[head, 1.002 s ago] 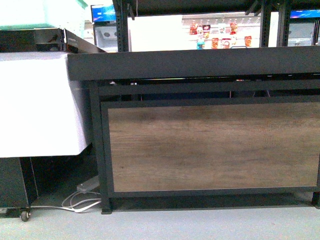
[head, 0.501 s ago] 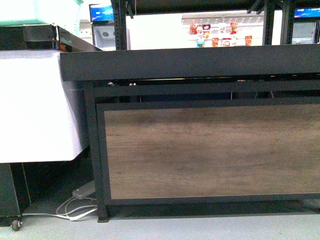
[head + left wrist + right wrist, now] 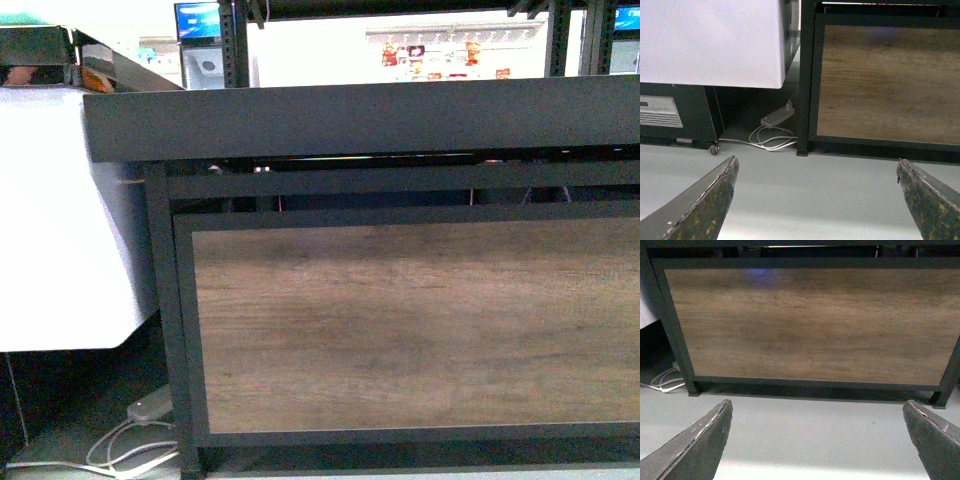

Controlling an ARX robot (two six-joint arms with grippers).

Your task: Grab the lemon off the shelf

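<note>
White cabinet fills the left of the front view, with a power strip and loose white cables on the floor at lower left. Right of it the shelf spans the frame, its black deck rim across the upper part and the wood-grain panel below. The lemon shows in no view; I judge it lies on the deck, hidden behind that rim, since the camera sits too low to see over it. The left pincer is released, its 2 fingers wide apart over the floor and grasping nothing. The right pincer is released likewise, facing the panel. A lemon should be light and firm, its smooth rind a little slippery, and apt to roll; best taken across its middle with a gentle squeeze, not by the tapered ends
</note>
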